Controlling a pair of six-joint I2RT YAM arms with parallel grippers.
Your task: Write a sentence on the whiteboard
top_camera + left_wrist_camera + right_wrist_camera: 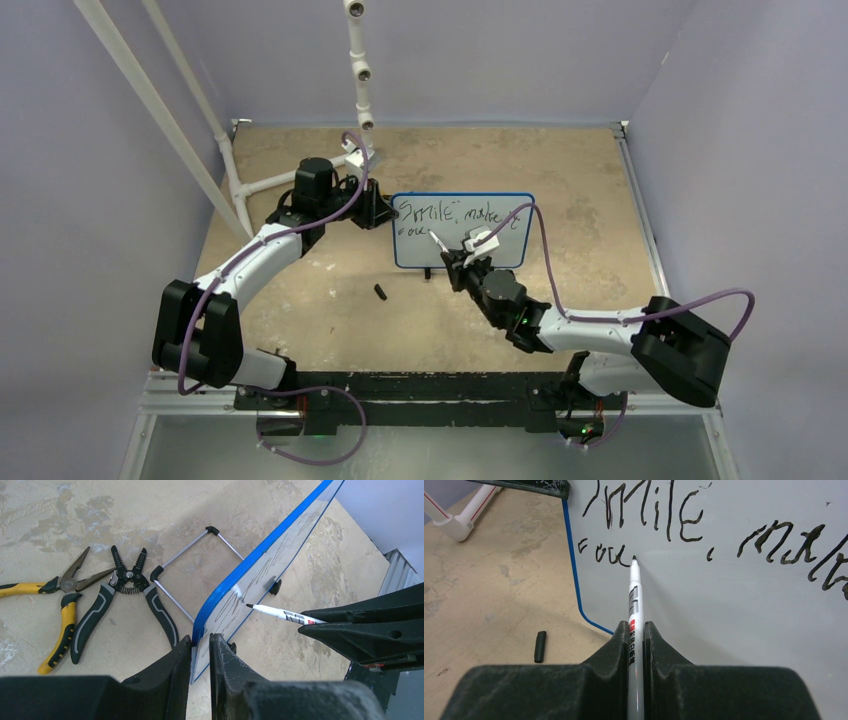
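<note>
Right claw [636,630] is clamped fully on a white dry-erase marker [633,592]. The barrel is gripped mid-length, and the nib is pointed to 12 o'clock in the wrist view and set against the whiteboard [734,610]. The nib is placed at the end of a started second line. The sentence [684,522] is read as a top line, roughly "Smile, make…", with a few small letters below it at 10 o'clock of the nib. The rest of line two is not yet written.

Left claw [200,642] is pinched shut on the board's blue-framed edge, and the board is stood on its wire stand [184,551]. From above, the board is found mid-table [590,180], at 12 o'clock of the right claw, with the left claw at its 9 o'clock edge. A black marker cap [540,646] is seen on the table at 8 o'clock of the nib, apart from the board. Yellow-handled pliers [66,583] and black wire strippers [127,576] are seen at 9 o'clock in the left wrist view, behind the board.

Step judged to be writing line two, task past halfway. Light, even pressure is advised. Strokes should be carried toward 3 o'clock, under line one and parallel to it. The nib should be lifted between letters and letter size matched. The board should be braced by the left claw. Risks: the board could be pushed back, the marker could slip in the claw, or the text could drift up into line one.
</note>
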